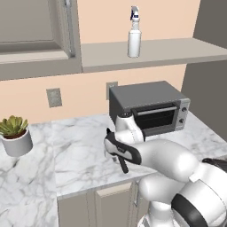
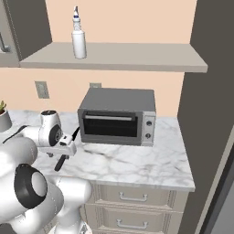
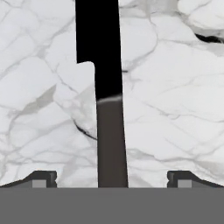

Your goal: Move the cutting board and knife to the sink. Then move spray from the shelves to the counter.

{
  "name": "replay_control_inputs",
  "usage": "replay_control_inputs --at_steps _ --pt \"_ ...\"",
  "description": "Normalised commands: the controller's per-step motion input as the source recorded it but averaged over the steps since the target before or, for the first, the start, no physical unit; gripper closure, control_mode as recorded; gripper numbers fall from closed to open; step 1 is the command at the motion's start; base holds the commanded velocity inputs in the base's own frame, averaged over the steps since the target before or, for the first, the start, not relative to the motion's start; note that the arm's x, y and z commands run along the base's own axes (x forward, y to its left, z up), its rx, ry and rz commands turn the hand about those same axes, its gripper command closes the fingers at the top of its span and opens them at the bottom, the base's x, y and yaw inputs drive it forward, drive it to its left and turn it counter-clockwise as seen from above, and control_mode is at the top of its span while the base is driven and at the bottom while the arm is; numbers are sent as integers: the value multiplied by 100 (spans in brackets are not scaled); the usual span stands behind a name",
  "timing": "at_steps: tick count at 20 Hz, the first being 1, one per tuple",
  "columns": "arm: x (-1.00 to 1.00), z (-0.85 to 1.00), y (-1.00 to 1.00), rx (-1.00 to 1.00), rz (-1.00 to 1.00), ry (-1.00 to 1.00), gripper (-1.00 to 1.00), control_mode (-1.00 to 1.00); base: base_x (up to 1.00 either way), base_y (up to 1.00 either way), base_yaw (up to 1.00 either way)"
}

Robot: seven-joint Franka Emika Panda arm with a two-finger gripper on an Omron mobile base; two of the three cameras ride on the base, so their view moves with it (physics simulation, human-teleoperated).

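Note:
The black knife [image 3: 103,57] lies flat on the white marble counter [image 1: 80,150], its blade running away from the hand and its dark handle [image 3: 112,144] coming back between the fingertips. My gripper [image 3: 111,177] hovers over the handle, open wide, and neither finger touches it. From the base views the hand [image 1: 119,148] points down at the counter's front, with the knife handle [image 2: 59,163] sticking out below it. The white spray [image 1: 134,37] stands upright on the grey shelves [image 1: 177,51], high above the counter. The cutting board and the sink are out of view.
A grey toaster oven [image 1: 150,106] stands on the counter just behind and right of the hand. A potted succulent [image 1: 15,135] sits at the left. Dark tall cabinet panels [image 2: 210,114] close off the right end. Drawers [image 2: 132,197] run below the counter edge.

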Motion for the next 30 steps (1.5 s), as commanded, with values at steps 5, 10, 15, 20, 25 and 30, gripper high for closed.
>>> replay_control_inputs --at_steps 5,10,15,20,25,30 --pt "0 -30 0 0 0 0 -100 -100 0 0 0" --pt "0 -29 0 0 0 0 -100 -100 0 0 0" --pt "0 -29 0 0 0 0 -100 -100 0 0 0" --pt "0 -30 0 0 0 0 -100 -100 0 0 0" --pt "0 -31 -2 0 0 0 100 -100 0 0 0" --pt "-8 -21 -16 0 0 0 100 -100 0 0 0"
